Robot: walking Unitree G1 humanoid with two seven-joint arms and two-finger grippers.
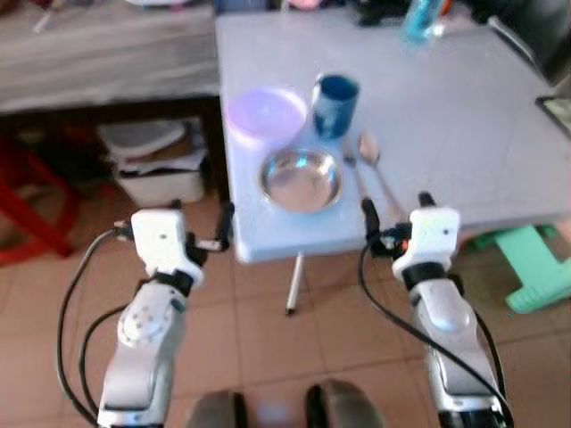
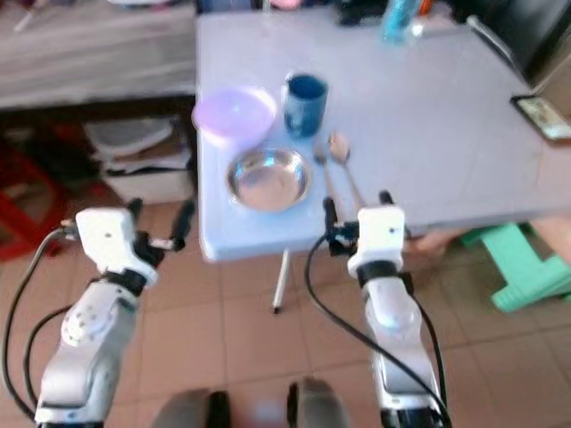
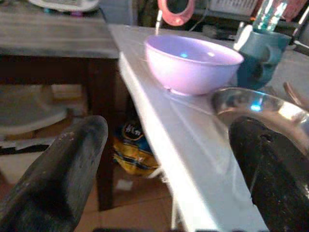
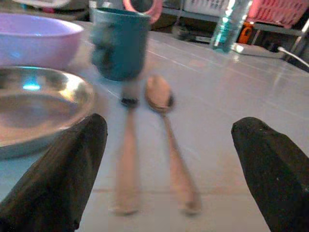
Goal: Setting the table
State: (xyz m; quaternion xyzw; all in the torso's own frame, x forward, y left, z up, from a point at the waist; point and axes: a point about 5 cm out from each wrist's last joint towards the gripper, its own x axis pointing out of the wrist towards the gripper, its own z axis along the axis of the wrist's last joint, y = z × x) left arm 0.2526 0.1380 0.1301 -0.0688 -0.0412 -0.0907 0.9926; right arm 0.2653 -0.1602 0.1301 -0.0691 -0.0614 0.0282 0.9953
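- I am looking down at a pale blue-white table with its near left corner just ahead of me
- A steel bowl sits nearest that corner; behind it and slightly left a lilac bowl stands close to the table's left edge
- A dark blue mug stands just right of the lilac bowl, behind the steel bowl
- A fork and a spoon lie side by side just right of the steel bowl, heads toward the mug, handles toward me; the fork is the one next to the bowl
- My left gripper hovers off the table's left corner, over the tiled floor; its fingers are spread wide with nothing between them, and its wrist view looks along the table edge at the lilac bowl and the steel bowl
- My right gripper hangs at the near edge of the table, right in front of the cutlery handles; its fingers are also wide apart and empty, with fork and spoon lying between them in the wrist view
- A clear teal bottle stands at the far side of the table, blurred
- A green stool stands on the floor to the right, and a dark-framed bench stands left of the table
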